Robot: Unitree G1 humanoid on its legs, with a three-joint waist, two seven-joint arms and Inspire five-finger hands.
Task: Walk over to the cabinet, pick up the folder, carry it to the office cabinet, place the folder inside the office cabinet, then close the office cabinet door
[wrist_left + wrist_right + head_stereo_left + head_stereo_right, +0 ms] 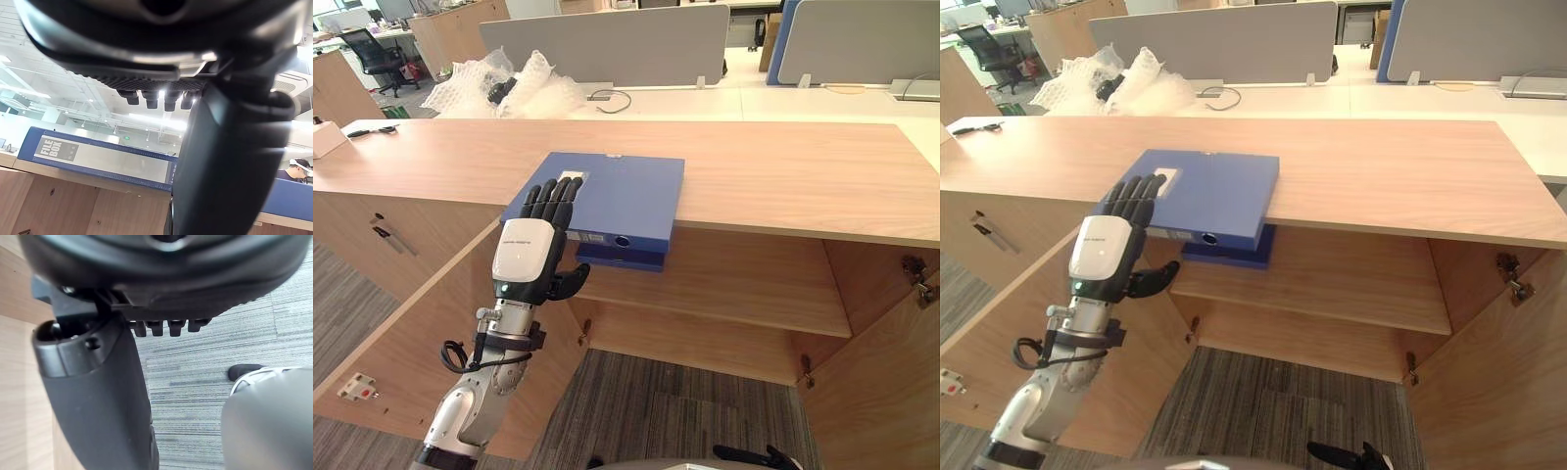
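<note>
A blue folder (622, 196) lies flat on the wooden cabinet top (783, 171), its spine (98, 157) jutting over the front edge. My left hand (524, 257) is raised in front of it. The straight fingers (553, 196) are held up in front of the folder's near left corner, and the thumb (570, 282) sticks out below the edge, so the hand is open. A darker blue piece (622, 259) shows just under the folder, at the shelf (734, 284). My right hand (98, 396) hangs low over the grey carpet with its fingers relaxed and holding nothing.
Both cabinet doors stand open, one at the left (401, 323) and one at the right (886, 392). Bubble wrap (509, 88) lies on the desk behind, by grey dividers (607, 44). A white box (325, 137) sits at the top's far left. A person (296, 169) shows beyond the folder.
</note>
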